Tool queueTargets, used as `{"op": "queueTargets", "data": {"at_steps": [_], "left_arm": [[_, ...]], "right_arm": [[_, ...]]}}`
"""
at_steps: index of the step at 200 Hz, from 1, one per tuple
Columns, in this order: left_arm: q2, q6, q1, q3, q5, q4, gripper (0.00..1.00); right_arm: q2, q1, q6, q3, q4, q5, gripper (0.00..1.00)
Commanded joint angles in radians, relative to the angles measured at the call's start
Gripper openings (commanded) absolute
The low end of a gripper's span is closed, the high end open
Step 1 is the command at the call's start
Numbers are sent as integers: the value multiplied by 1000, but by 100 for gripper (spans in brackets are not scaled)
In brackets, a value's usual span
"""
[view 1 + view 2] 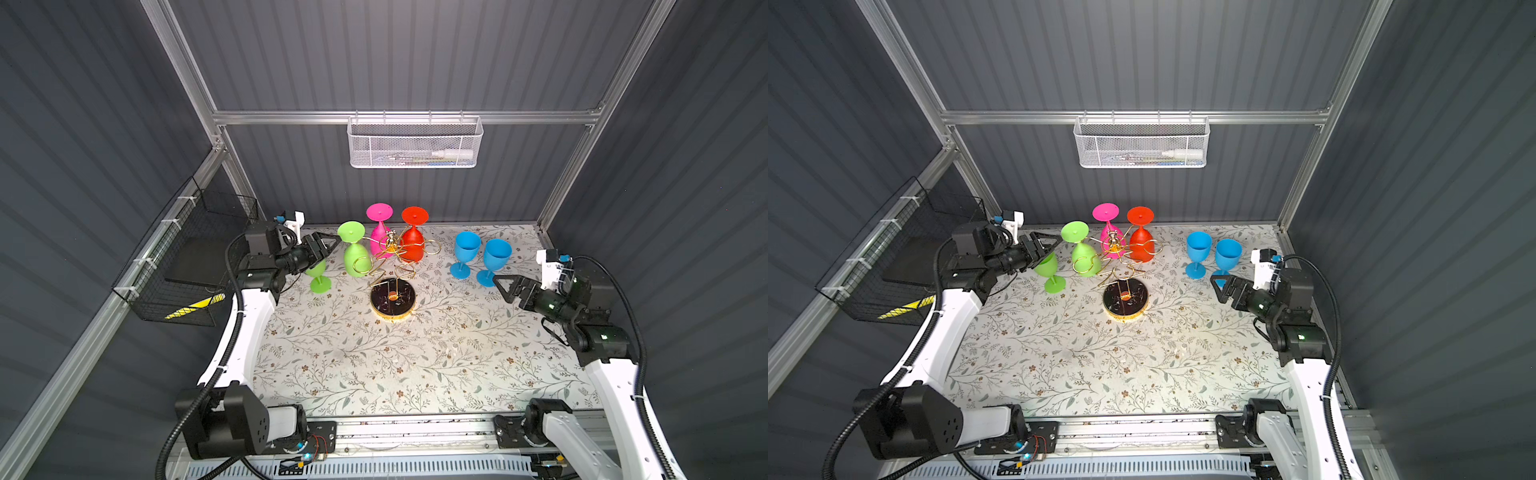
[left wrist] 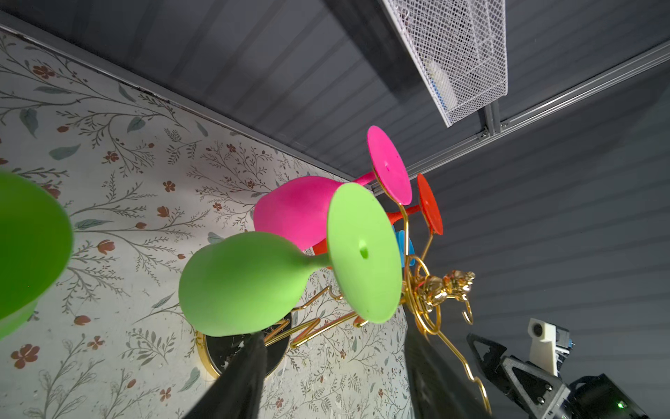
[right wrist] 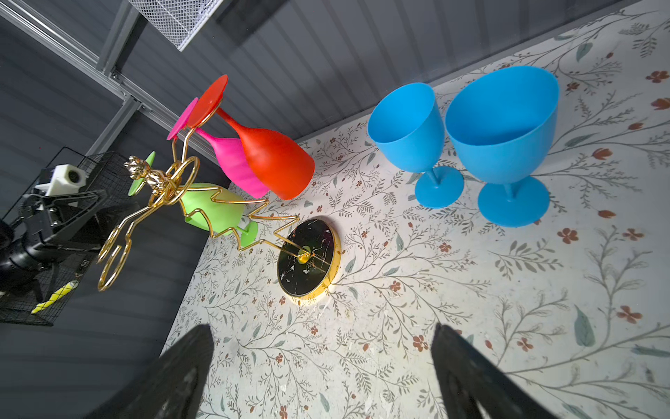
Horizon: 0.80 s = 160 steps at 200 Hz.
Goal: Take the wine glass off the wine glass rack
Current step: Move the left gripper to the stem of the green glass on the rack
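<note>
Glasses in three colours hang upside down from the wine glass rack (image 1: 383, 300), which stands on the table (image 1: 415, 365) a little behind its middle, its post rising from the round black base. We find the green hung glass (image 1: 353, 255) nearest to the left fingers (image 2: 246, 377). It hangs on the rack's left side, foot up and bowl mouth down, with its long axis close to vertical. The left fingers are spread with nothing between them, just to the left of that glass at the level of its stem and foot. In the left wrist view the stem lies just beyond the fingertips and roughly in line with the gap. We cannot tell whether a tip touches the foot's rim. Farther back hang the pink glass (image 1: 378, 245) and the red glass (image 1: 412, 247), likewise foot up. A second green glass (image 1: 320, 285) stands upright on the table below the left fingers, partly hidden by them in both top views. The right fingers (image 3: 174, 377) are spread wide and empty, high over the table. They are well above the foot of the closer of two blue glasses (image 1: 494, 255), which stand upright to the right of the rack.
</note>
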<state>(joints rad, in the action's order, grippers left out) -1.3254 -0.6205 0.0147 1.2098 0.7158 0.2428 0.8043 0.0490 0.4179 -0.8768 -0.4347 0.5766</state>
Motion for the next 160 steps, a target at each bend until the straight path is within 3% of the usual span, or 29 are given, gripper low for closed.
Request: {"op": "queueTargets", "data": {"at_steps": [1, 115, 160], "left_arm": [[-13, 25, 4, 37, 34, -14, 62], [-80, -63, -2, 43, 59, -161, 61], [-115, -62, -40, 54, 37, -168, 55]], "right_arm": [[-19, -9, 15, 3, 13, 23, 98], [-7, -44, 16, -8, 12, 20, 99], [-2, -49, 21, -4, 19, 21, 99]]}}
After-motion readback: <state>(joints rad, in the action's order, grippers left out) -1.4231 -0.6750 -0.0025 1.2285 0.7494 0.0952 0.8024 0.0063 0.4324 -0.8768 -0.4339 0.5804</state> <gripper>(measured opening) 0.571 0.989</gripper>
